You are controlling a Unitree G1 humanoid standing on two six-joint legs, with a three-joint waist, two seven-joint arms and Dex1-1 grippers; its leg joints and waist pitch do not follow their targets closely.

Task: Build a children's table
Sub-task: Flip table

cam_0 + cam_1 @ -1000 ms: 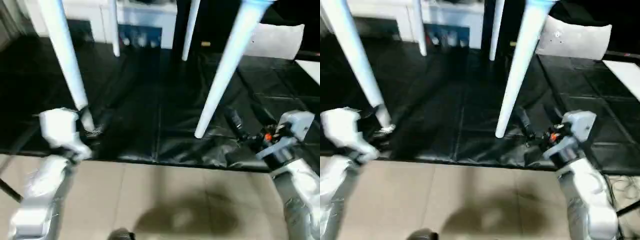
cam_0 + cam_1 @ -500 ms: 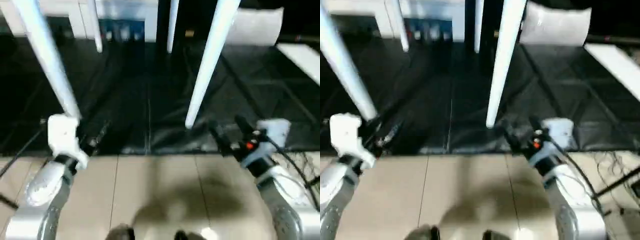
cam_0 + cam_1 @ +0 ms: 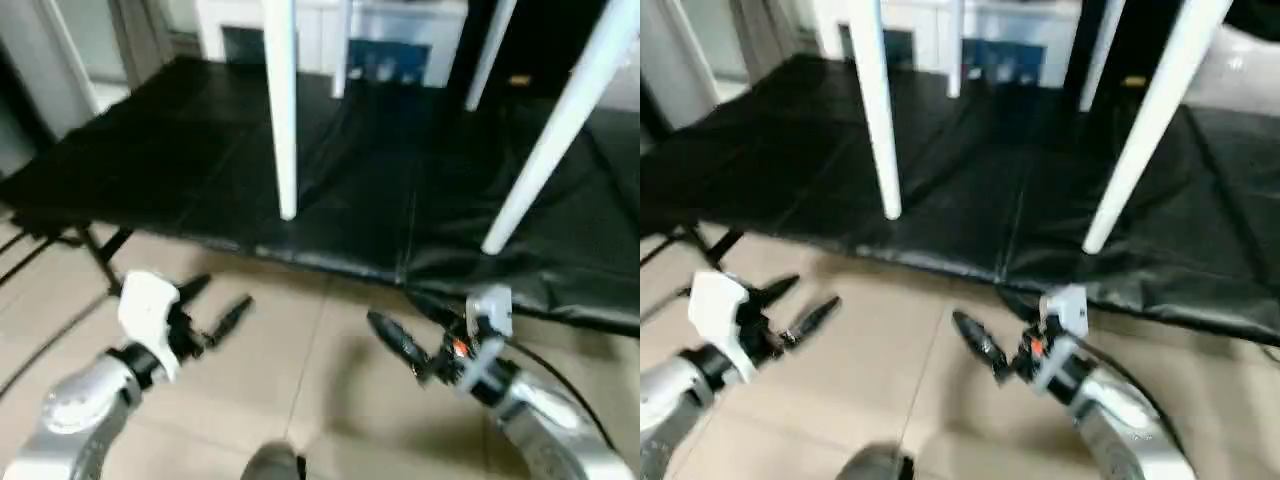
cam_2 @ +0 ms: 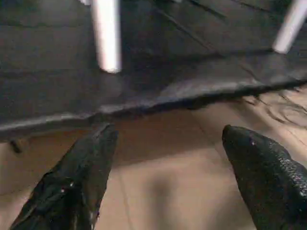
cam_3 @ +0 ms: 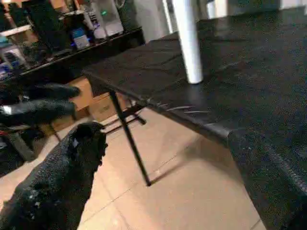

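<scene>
White tapered legs of the children's table are standing on the black-covered work table (image 3: 200, 150), feet down on the cover: near-left leg (image 3: 281, 110), near-right leg (image 3: 555, 130), and two far legs (image 3: 492, 55) behind them. The tabletop itself is above the frame, so cannot tell how it is sitting. Both arms are hanging in front of the work table's near edge, over the beige tiled floor (image 3: 300, 340), well apart from the legs and touching nothing. Left gripper (image 3: 213, 310) is holding its two black fingers (image 4: 79, 177) spread wide, nothing between them. Right gripper (image 3: 410, 325) is also parted, fingers (image 5: 57, 182) wide with only floor and table edge between. A black folding table leg (image 5: 129, 139) is showing under the work table edge. Cluttered shelving (image 5: 57, 33) is standing off to the side.
</scene>
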